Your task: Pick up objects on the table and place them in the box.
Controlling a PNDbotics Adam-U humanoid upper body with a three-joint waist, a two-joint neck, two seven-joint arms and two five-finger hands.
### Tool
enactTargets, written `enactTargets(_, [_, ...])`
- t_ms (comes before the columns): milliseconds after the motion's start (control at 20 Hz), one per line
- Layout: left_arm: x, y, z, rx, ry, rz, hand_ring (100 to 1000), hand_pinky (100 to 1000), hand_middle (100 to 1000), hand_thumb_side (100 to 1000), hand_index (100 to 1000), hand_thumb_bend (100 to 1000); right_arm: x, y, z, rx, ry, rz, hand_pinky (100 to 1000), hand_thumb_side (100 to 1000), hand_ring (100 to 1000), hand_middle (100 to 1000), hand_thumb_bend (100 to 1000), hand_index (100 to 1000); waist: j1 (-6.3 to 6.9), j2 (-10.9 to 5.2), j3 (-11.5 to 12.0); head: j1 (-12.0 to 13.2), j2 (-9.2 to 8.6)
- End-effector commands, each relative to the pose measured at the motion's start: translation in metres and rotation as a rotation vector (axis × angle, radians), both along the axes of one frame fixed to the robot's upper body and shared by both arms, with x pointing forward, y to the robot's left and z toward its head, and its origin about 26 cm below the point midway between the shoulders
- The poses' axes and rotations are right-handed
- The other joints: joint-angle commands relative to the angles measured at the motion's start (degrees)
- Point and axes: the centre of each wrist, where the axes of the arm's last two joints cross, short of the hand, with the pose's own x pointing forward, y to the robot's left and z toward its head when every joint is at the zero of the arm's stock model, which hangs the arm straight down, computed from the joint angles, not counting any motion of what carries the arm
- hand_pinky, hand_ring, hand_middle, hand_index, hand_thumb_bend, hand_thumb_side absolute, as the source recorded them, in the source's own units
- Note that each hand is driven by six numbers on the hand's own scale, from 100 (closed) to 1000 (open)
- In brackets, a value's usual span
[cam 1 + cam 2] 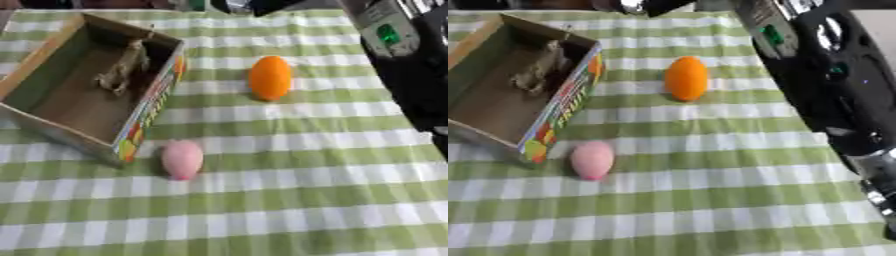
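An orange egg-shaped object (269, 77) lies on the green checked cloth near the middle. A pink egg-shaped object (182, 159) lies closer to me, just beside the front right corner of the cardboard box (147, 107). The open box stands at the left, and a brownish, lumpy thing (122, 70) lies inside it toward the back. My black right arm (833, 85) runs down the right side, well clear of both eggs. A large part of my right arm and hand (881, 200) shows at the right edge. My left hand is out of sight.
The checked tablecloth (289, 200) stretches across the front and right. Dark objects (254, 5) sit along the far edge of the table. A grey part with a green light (385, 32) belongs to my right arm at the upper right.
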Motion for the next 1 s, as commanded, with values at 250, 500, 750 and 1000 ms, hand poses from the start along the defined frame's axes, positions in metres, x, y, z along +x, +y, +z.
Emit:
enactTargets(250, [-0.006,0.004,0.011,0.025,-0.033,0.026,762,764,785,1000,883,128,-0.004,-0.034,0.004,0.049,0.055,-0.062,869,940,962,841,647,892,0.41,-1.05,0.04,1.16,-0.34])
enactTargets(500, [-0.006,0.004,0.011,0.023,-0.033,0.026,762,763,785,1000,883,128,0.001,-0.047,-0.01,0.057,0.13,-0.105,874,931,970,842,681,908,0.61,-1.05,0.12,4.34,-0.63])
enactTargets(750, [-0.006,0.004,0.011,0.02,-0.035,0.026,762,763,785,1000,883,127,0.005,-0.06,-0.025,0.064,0.197,-0.145,880,918,975,843,697,941,0.74,-0.98,0.18,6.85,-0.81])
enactTargets(1000, [-0.006,0.004,0.011,0.019,-0.036,0.025,762,762,785,1000,883,127,0.01,-0.074,-0.038,0.085,0.252,-0.189,882,900,981,844,706,954,0.8,-0.87,0.27,6.34,-1.44])
